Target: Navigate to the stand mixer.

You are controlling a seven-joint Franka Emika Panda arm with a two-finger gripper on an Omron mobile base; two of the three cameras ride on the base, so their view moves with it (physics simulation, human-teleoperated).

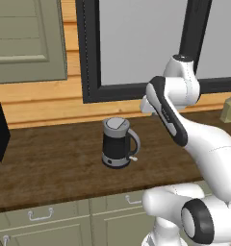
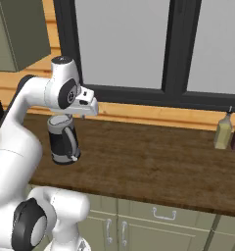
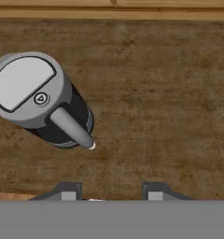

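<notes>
— Brown wood is most of what I see under the arm. That is the worktop (image 1: 50,163). What stands on it?

— I see a dark grey kettle (image 1: 117,142) with a handle, near the middle. A small bottle (image 2: 223,130) stands far off by the window (image 2: 139,44).

— And the claw (image 3: 109,195)?

— It hangs over the worktop, just beside the kettle. Its two tips are apart, with nothing between them.

— Where is the stand mixer?

— I cannot tell. I see no blue head and no silver bowl here.
</notes>
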